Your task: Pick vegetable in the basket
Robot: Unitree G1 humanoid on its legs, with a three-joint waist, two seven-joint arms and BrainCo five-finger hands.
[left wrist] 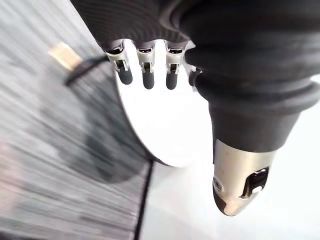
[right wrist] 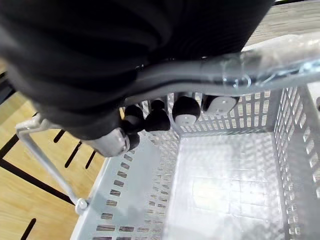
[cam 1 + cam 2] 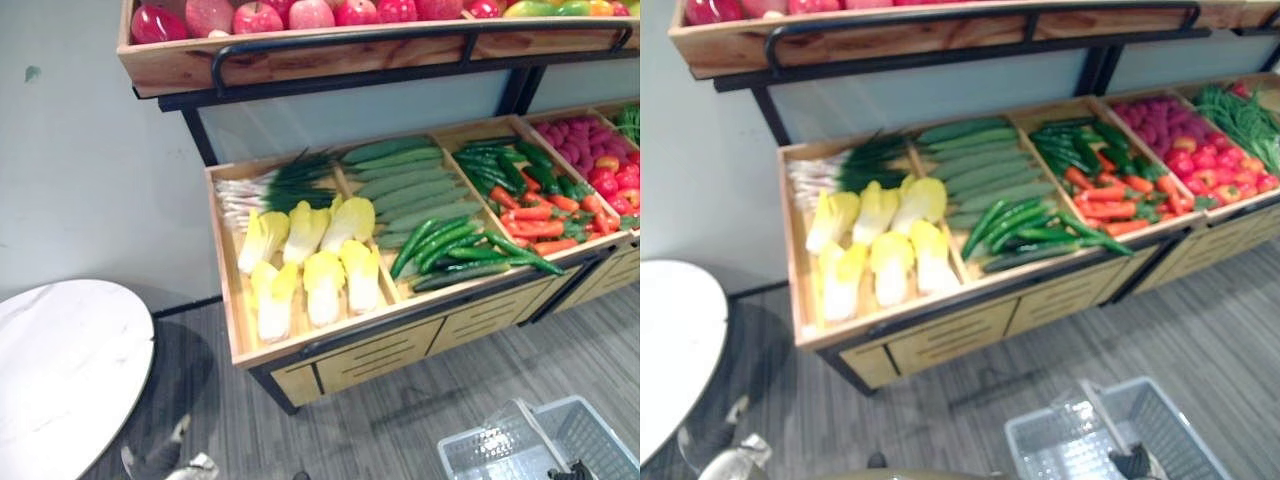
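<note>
One robot hand (image 2: 159, 119), right, clasps basket handle (image 2: 280, 59).

round table (image 3: 60, 360) left; basket (image 3: 470, 445) held above floor (image 3: 380, 425) right, before vegetable stand (image 3: 400, 345); in stand: cabbages (image 3: 310, 260) left, cucumbers (image 3: 450, 245) middle, carrots (image 3: 540, 220) right

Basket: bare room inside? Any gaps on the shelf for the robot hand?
Basket floor is bare wall to wall; right robot hand grips its handle. Round white table top is bare too. On the shelf, wood shows left of the yellow cabbages; cucumbers and carrots are packed tight.
</note>
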